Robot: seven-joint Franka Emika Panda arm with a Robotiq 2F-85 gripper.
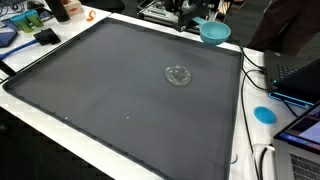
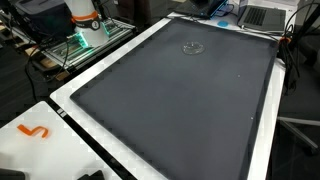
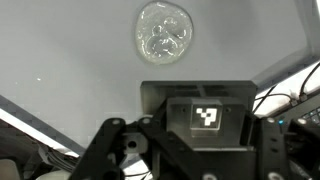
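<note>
Clear plastic disc (image 3: 165, 33) on grey mat (image 3: 60, 70); claw (image 3: 190, 165) half open, holding a blue scoop

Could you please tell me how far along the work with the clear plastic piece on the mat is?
Done: nothing that shows so far; the clear plastic piece lies on the dark mat. In hand: the gripper hangs clear of the piece, fingers holding a blue scoop. Left: probably all of the handling, since nothing touches the piece.

No readable text; fiducial marker (image 3: 206, 116) on black housing (image 3: 160, 100).
</note>
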